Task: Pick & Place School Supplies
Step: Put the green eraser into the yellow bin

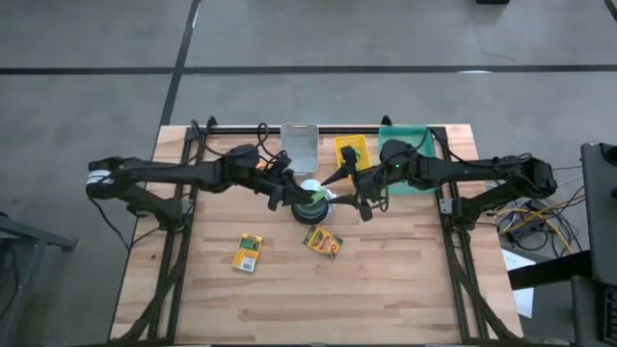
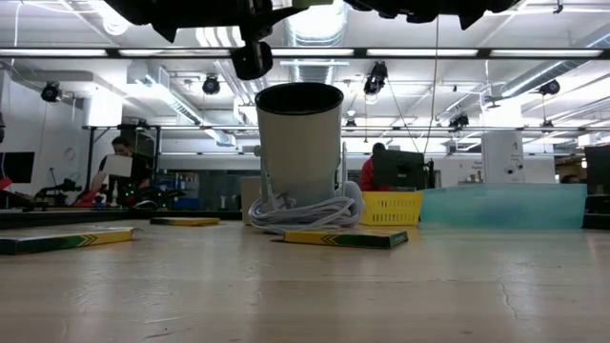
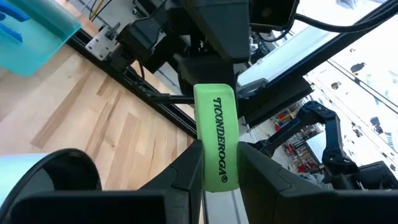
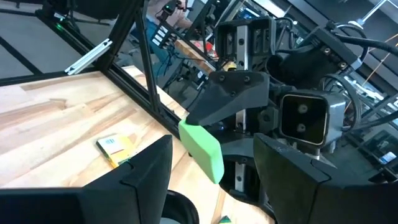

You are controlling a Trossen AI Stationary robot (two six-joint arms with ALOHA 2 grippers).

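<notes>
Green Ticonderoga eraser [image 3: 216, 142] sat pinched in the left gripper [image 3: 214, 168] above the cup [image 2: 299, 143] (right gripper [image 4: 208, 163] spread).

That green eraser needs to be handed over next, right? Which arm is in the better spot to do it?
The left. Its gripper already pinches the green eraser above the white cup. The right gripper waits beside it with open jaws, holding nothing.

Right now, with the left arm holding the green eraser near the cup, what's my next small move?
Probably close the right end effector on the green eraser to take it from the left. The cup's dark opening sits just beside it, and the right end effector hangs open close by.
</notes>
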